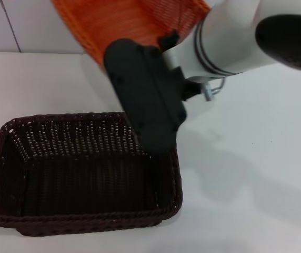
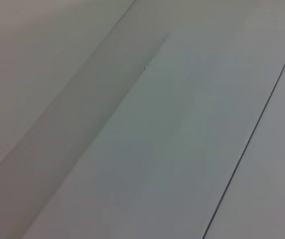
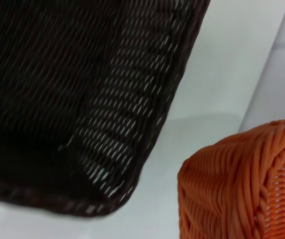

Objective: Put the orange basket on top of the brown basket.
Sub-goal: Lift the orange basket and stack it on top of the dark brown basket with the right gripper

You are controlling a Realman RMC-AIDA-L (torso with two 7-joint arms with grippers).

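Orange basket [image 1: 124, 23] aloft, tilted, at 12 o'clock from brown basket [image 1: 82, 176].
R claw [image 1: 158, 45] at its rim (grip closed on it); brown one on desk [image 1: 256, 158].

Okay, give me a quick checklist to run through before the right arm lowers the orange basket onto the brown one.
1. Orange basket lifted off the table: ok, it is tilted in the air at the right gripper.
2. Grip secure: ok, the right fingers are clamped on the orange basket's rim.
3. Brown basket upright and empty: ok, it sits flat on the table with nothing inside.
4. Orange basket centred over the brown one: not ok, it hangs behind the far right corner.
5. Orange basket level: not ok, tilted.
6. Left arm out of the way: ok, absent from the head view; its wrist camera shows only plain white surfaces.
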